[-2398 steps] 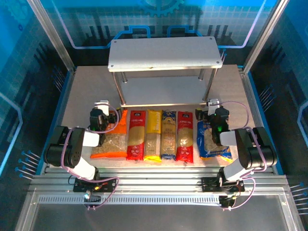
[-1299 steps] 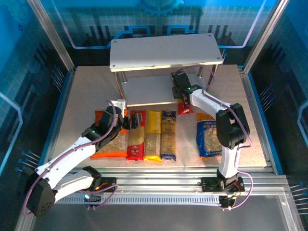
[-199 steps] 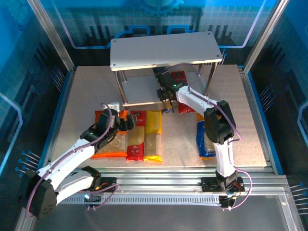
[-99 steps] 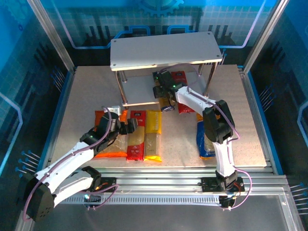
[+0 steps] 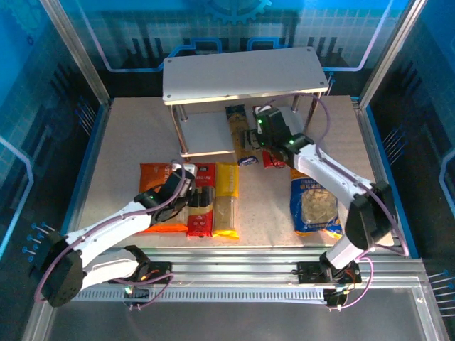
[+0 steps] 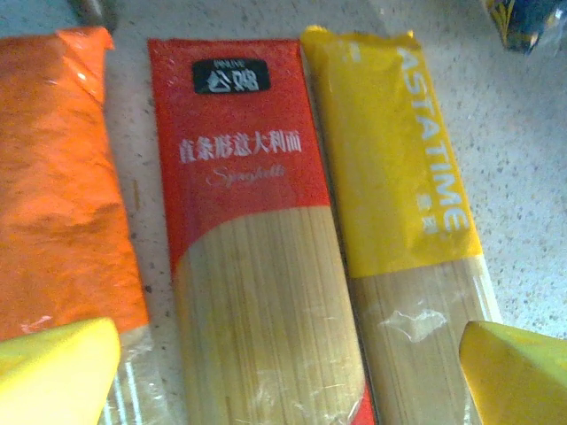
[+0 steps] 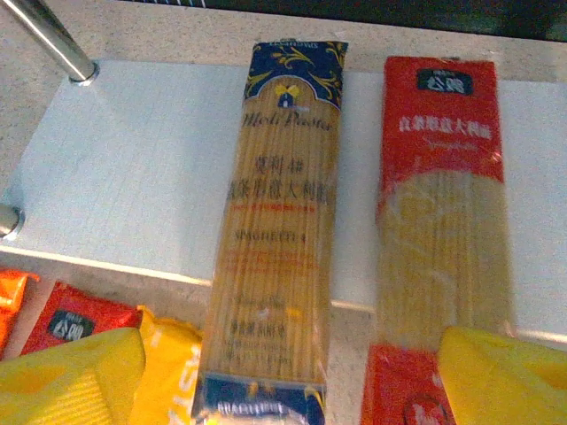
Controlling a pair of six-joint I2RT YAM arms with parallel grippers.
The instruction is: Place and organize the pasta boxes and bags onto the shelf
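While the left gripper [image 6: 285, 376], jaws apart, hangs above a red pack [image 6: 252, 266] and a yellow pack [image 6: 399, 204], the right gripper [image 7: 292, 376], jaws also apart, hangs above a blue pack [image 7: 279, 221] on the shelf [image 7: 133, 150].

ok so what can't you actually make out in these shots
Top view: shelved red pack mostly under the right arm.
Left wrist view: orange bag cut by the left edge.
Right wrist view: dark blue pack's near end runs off the bottom.
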